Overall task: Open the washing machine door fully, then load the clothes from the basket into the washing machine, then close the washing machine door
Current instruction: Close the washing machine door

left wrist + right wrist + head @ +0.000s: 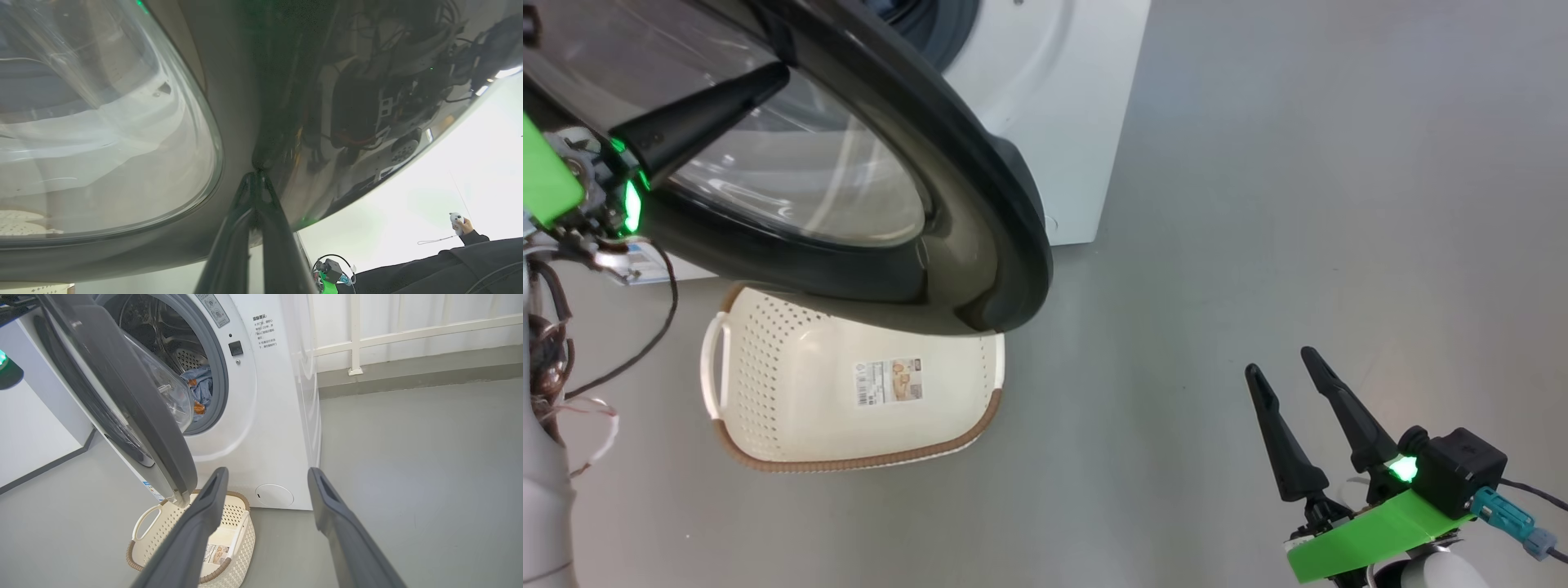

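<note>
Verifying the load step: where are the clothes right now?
Right wrist view: the clothes lie inside the washing machine drum, low in its opening, right of the glass bulge of the door.

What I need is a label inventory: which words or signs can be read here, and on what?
"温馨提示:" heads the printed notice on the washing machine front; its smaller lines are too small to read.
Sticker on the basket: too small to read.
Grey label beside the drum opening: blurred.

Door (1005, 245) black, washing machine (1062, 122) white, basket (800, 408) cream and brown-rimmed, clothes (205, 388) blue with orange.
</note>
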You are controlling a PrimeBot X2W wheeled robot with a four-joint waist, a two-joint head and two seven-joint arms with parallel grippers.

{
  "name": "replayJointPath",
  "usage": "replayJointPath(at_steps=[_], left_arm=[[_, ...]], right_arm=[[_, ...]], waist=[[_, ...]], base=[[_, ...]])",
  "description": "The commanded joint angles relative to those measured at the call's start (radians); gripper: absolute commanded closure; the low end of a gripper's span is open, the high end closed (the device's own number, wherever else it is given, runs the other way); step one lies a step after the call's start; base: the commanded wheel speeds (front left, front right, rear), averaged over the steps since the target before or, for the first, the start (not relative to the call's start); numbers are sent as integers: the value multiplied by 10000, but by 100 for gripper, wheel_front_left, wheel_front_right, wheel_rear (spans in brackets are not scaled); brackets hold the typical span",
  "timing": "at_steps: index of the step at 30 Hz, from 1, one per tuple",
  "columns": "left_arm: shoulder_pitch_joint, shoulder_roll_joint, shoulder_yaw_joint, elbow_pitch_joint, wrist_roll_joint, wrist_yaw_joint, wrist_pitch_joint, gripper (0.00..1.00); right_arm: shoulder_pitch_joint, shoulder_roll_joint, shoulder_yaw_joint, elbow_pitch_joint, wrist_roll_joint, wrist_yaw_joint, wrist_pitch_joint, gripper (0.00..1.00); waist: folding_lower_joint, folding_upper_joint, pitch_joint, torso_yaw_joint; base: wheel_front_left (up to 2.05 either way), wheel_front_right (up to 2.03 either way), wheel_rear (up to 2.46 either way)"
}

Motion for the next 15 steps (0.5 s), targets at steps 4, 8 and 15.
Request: replayJointPath(at_steps=[4,8,15], left_arm=[[-642,357,354,96,247,-181,-313,100],[-893,348,381,422,396,-235,-631,100],[-1275,396,400,932,522,-269,-986,100]], right_arm=[[-272,36,222,-296,-137,16,-48,0],[-313,94,236,-312,-166,16,-48,0],[-384,141,268,-312,-184,16,-48,0]], waist=[[0,-1,152,-201],[0,-1,227,-292],[0,-1,309,-401]], base=[[0,0,0],[0,0,0],[0,0,0]])
